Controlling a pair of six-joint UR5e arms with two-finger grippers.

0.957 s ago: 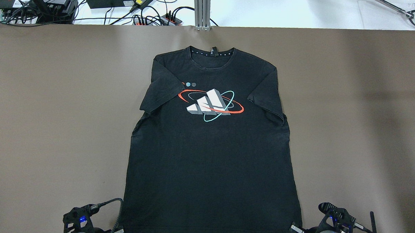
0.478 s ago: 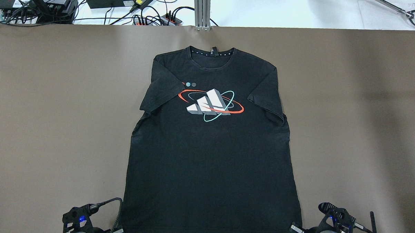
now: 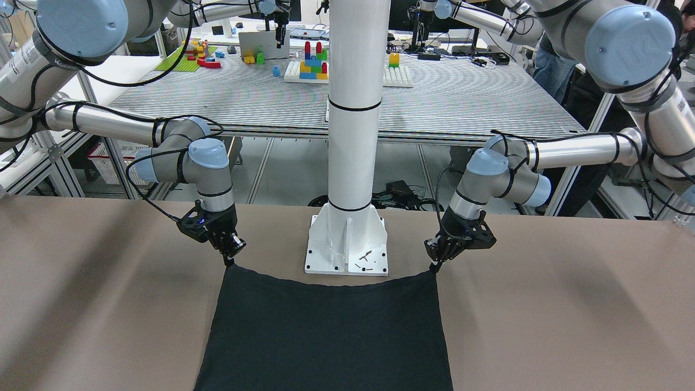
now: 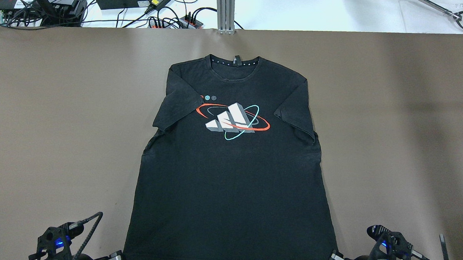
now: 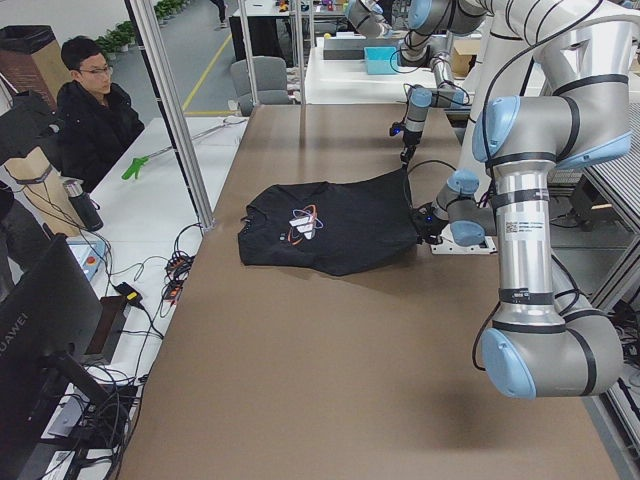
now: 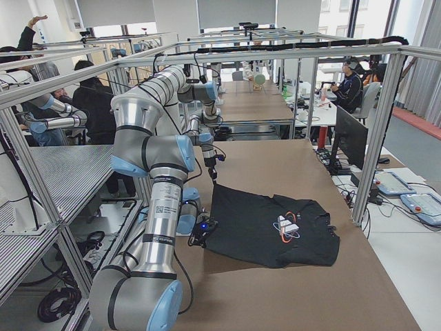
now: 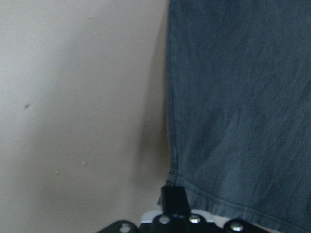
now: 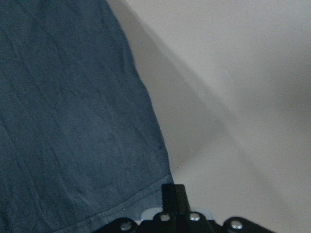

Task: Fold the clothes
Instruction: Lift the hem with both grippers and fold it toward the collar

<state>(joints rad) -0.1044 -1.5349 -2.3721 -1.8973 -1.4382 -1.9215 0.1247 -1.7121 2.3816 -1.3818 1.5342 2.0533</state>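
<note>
Spanning the brown tabletop (image 4: 42, 113), the black T-shirt (image 4: 230, 191) is laid print-up, collar away from the robot. One near hem corner is pinched by the closed left gripper (image 3: 435, 265), the other by the closed right gripper (image 3: 229, 262); the hem bows between them. A white pedestal (image 3: 347, 239) on the tabletop and a striped bench (image 3: 461, 98) behind it are noted.
</note>
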